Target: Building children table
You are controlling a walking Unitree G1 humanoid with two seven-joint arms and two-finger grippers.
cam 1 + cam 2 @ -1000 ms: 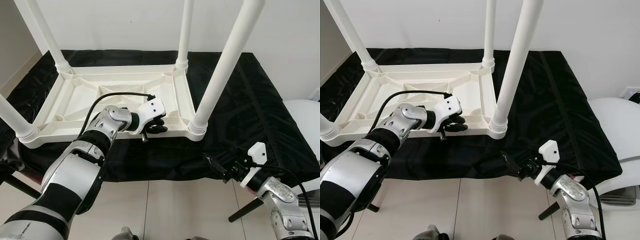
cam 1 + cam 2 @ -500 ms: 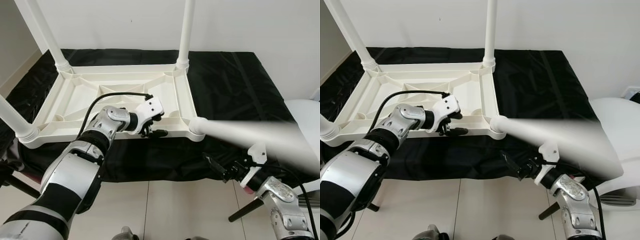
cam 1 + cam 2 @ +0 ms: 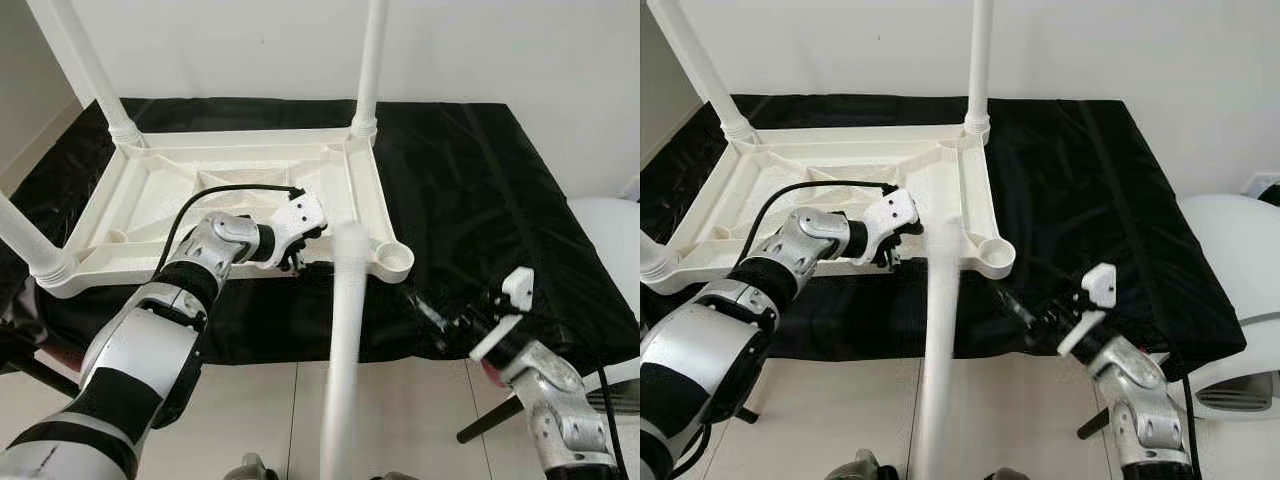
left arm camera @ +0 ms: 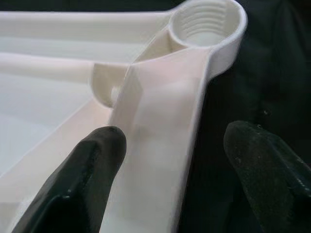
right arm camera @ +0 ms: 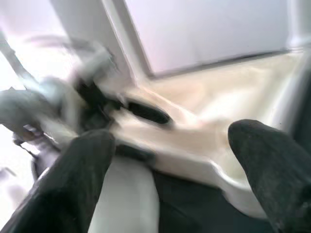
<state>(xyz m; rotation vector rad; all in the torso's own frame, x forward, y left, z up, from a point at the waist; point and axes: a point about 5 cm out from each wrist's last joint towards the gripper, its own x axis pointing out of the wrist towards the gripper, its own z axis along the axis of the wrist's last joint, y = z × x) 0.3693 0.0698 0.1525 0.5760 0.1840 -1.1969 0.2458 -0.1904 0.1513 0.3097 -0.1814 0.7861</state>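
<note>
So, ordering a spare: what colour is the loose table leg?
White, like the frame; the leg shows best in the left eye view.

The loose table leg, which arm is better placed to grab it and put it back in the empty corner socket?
Right, probably. The right gripper is open beside the falling leg and near the empty socket, while the left gripper straddles the tabletop rim.

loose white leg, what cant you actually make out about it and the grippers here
- Loose white leg: motion-blurred in both eye views, lower end cut off by the frame edge; whether anything touches it is unclear.
- Right gripper: blurred in the left eye view; the right wrist view is smeared too.
- Left gripper: in the left eye view it's unclear whether the fingertips touch the tabletop frame.
- Empty corner socket: thread depth unreadable.
</note>
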